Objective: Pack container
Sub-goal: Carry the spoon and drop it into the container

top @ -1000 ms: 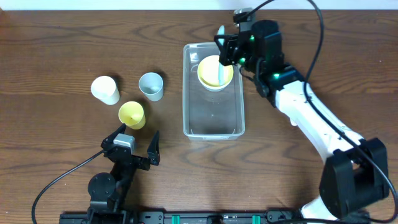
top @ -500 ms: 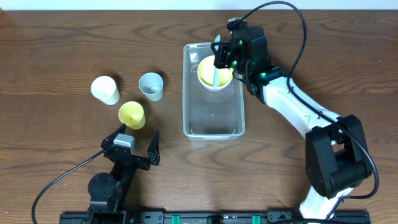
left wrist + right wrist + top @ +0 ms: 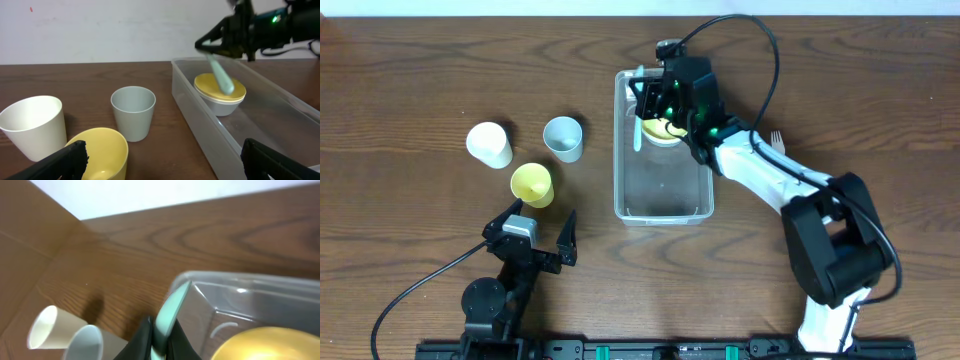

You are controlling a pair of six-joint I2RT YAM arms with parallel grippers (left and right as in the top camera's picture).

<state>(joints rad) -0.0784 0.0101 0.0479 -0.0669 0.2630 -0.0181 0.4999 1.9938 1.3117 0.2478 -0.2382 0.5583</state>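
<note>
The clear container [image 3: 663, 205] stands at the table's middle, with a yellow bowl nested in a white bowl [image 3: 667, 131] at its far end. My right gripper [image 3: 650, 103] is shut on a pale green utensil [image 3: 638, 131], which it holds over the container's far left corner. The utensil [image 3: 171, 307] sticks up between the jaws [image 3: 161, 340] in the right wrist view, beside the container rim [image 3: 240, 278]. My left gripper [image 3: 535, 238] is open and empty near the front edge, in front of the yellow cup [image 3: 532, 184]. It also shows in the left wrist view [image 3: 162, 160].
A white cup [image 3: 489, 144] and a grey-blue cup [image 3: 563, 138] stand left of the container, beyond the yellow cup. A white fork [image 3: 776, 140] lies right of the right arm. In the left wrist view the cups [image 3: 132, 112] are close ahead.
My right gripper has swung left with the green utensil, from over the yellow bowl to the container's far left corner. The left arm has not moved.
</note>
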